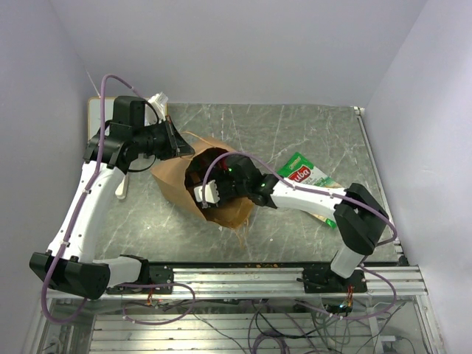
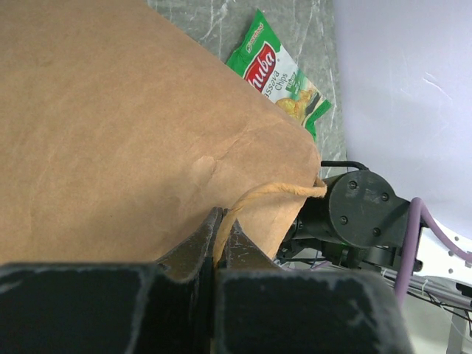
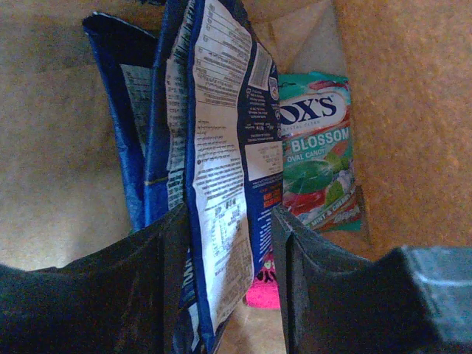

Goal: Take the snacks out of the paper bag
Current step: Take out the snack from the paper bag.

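A brown kraft paper bag (image 2: 110,125) fills the upper left and centre. At bottom centre the left end effector (image 2: 223,221) pinches its thin twisted paper handle (image 2: 280,192). At the top, a green foil packet (image 2: 284,77) lies on the grey marbled table (image 2: 214,22). A black arm joint (image 2: 361,214) sits lower right.

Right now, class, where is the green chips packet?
In the top view, the green chips packet lies flat on the table, outside and right of the paper bag, partly under the right arm.

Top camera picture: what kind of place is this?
Probably a robot test booth in a lab: plain white walls box in the table, the left arm and right arm are bolted to a metal rail trailing cables, with a paper bag to practise on.
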